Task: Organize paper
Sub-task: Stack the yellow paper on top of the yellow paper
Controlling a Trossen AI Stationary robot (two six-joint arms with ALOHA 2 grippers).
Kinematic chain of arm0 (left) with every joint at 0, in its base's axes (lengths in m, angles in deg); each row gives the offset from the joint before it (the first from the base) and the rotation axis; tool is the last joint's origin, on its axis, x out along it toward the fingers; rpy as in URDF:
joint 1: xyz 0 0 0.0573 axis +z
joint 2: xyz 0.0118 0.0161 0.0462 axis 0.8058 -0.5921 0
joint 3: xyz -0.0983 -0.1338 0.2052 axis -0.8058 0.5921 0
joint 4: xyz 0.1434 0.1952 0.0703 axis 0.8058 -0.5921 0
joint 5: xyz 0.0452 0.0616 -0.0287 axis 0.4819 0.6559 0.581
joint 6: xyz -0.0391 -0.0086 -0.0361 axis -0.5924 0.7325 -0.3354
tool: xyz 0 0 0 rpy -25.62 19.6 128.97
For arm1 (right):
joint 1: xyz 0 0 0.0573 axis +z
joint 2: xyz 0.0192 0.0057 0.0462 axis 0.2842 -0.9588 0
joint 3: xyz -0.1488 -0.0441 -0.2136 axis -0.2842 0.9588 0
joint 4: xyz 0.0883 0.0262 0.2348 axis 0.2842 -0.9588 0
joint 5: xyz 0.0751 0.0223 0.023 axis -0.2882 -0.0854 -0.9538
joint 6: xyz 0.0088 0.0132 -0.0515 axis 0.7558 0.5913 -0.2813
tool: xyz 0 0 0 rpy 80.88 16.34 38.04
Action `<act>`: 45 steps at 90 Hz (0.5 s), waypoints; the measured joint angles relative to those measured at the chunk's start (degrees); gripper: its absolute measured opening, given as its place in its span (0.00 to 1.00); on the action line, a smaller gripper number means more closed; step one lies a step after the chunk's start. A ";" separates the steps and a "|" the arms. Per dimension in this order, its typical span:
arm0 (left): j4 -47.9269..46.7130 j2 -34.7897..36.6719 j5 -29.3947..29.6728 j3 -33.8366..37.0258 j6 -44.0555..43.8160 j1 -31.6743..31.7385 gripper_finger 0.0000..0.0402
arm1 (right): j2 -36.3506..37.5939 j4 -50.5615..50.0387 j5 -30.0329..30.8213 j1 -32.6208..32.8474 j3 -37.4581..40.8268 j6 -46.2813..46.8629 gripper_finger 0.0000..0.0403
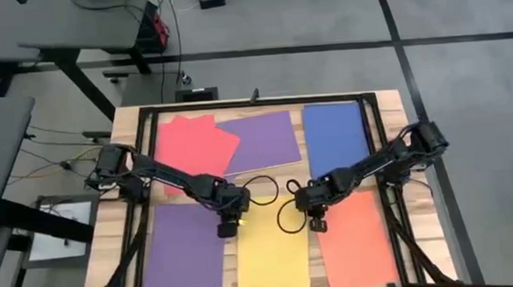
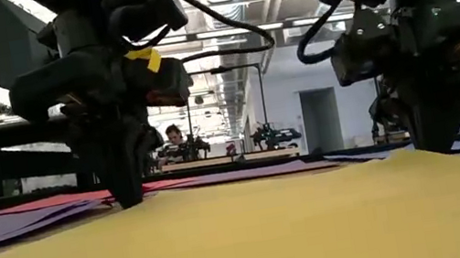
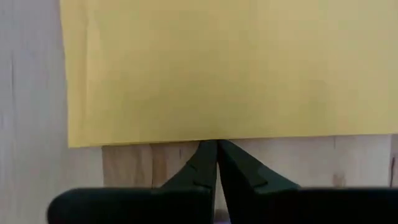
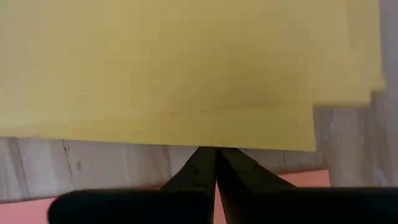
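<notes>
A yellow paper [image 1: 271,257] lies at the near middle of the wooden table, and it fills the foreground of the low view [image 2: 247,237]. Both grippers stand at its side edges. My left gripper [image 1: 229,229] [image 3: 216,142] is shut at the left edge toward the far left corner. My right gripper [image 1: 318,225] [image 4: 216,149] is shut at the right edge toward the far right corner. At the right corner a second yellow edge [image 4: 373,87] shows, offset from the first, so more than one sheet lies there. My left gripper has its shut fingertips on the yellow paper's left edge [image 3: 214,134], near the far left corner. The fingers [image 2: 125,187] come from above, pointing down. The tips hide the contact, so I cannot tell how many layers they hold. The rest of the paper lies on the table. My right gripper has its shut fingertips on the yellow paper's right edge [image 4: 214,142], near the far right corner. The fingers [image 2: 440,137] come down from above. In the low view the edge stands slightly raised beside them [image 2: 414,152]. The tips hide how many layers they hold.
Other papers lie flat around the yellow one: red [image 1: 195,142], purple [image 1: 261,141] and blue [image 1: 333,135] along the far side, a purple one [image 1: 185,253] near left, orange [image 1: 354,244] near right. A black frame [image 1: 373,102] borders the table. Cables [image 1: 286,208] loop between the grippers.
</notes>
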 joint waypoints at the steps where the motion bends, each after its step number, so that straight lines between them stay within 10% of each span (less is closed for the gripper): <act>1: 0.15 0.00 0.01 0.00 -0.04 0.00 0.01 | -0.01 0.07 -0.09 -0.16 0.00 -0.01 0.00; 45: -1.26 0.00 0.45 -0.11 -0.66 0.04 0.01 | -0.26 -0.73 1.04 -0.72 -0.05 -1.28 0.00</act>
